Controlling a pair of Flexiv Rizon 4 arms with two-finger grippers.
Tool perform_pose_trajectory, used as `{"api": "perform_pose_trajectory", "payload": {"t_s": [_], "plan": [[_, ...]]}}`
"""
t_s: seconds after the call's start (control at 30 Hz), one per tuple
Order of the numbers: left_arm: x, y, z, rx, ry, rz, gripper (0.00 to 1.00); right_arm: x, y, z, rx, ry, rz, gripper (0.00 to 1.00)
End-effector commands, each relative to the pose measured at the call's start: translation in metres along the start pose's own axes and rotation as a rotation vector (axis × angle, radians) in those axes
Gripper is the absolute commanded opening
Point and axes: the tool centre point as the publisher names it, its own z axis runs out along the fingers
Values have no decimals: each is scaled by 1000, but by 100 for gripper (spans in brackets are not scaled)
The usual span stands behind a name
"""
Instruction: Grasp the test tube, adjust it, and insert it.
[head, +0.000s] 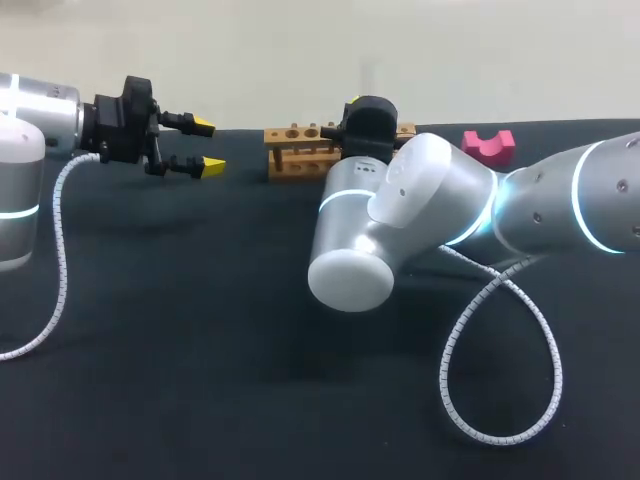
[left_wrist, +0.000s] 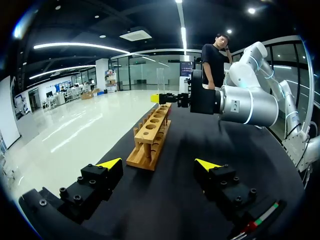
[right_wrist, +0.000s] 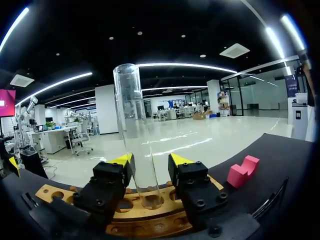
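Right gripper (right_wrist: 149, 160) has let go of test tube (right_wrist: 131, 110), foot unclear at rack (right_wrist: 150, 222)

A clear test tube (right_wrist: 131, 115) stands nearly upright, leaning slightly, loose between the yellow-tipped fingers of my right gripper (right_wrist: 150, 162). Its open mouth rises high above them. Its rounded base meets a hole in the pale wooden rack (right_wrist: 55, 192) lying just beneath my fingertips.
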Motion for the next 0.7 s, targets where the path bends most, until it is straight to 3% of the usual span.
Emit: {"api": "perform_pose_trajectory", "payload": {"t_s": [0.03, 0.7], "plan": [[1, -1, -1, -3, -4, 3, 100, -4, -2, -6, 0, 4, 0, 100], [1, -1, -1, -3, -4, 3, 100, -26, -1, -70, -147, 84, -9, 100]]}}
